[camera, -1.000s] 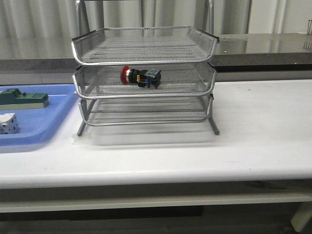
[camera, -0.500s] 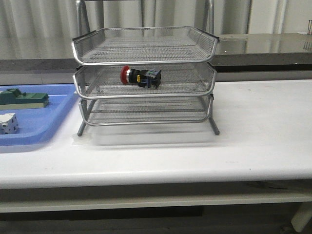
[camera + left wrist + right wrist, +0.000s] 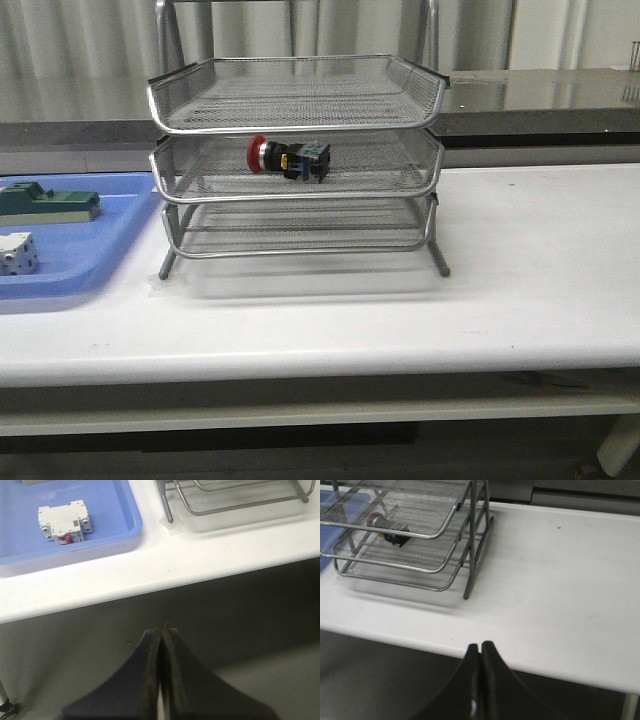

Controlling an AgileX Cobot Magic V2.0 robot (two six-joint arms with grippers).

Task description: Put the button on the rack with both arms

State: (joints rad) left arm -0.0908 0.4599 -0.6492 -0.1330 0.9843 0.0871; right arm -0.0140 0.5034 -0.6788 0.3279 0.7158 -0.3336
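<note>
**Button lies in the rack's middle tray; both grippers closed and clear of the table**

Nearest the cameras, the left gripper [image 3: 161, 630] has its two black fingers pressed together with nothing between them, out past the table's front edge and over the dark floor. The right gripper [image 3: 480, 647] is likewise closed on nothing, its tips just off the front edge of the white table [image 3: 540, 270].

On the table, to the robot's left, sits a flat blue tray [image 3: 90, 262]. A white block [image 3: 18, 252] rests in its near part, shown in the left wrist view as a small breaker-like piece [image 3: 65, 521] with a red detail. Behind it in the tray lies a flat green block [image 3: 55, 203].

Just beside the blue tray stands the rack [image 3: 297, 160], three wire-mesh tiers on thin legs. The button [image 3: 288, 158] lies on its side in the middle tier, its red cap toward the robot's left and its black and blue body toward the right. The right wrist view shows it there too [image 3: 387, 527]. The top and bottom tiers hold nothing visible.

Beyond the rack runs a dark counter [image 3: 560, 95] before a pale curtained wall.
</note>
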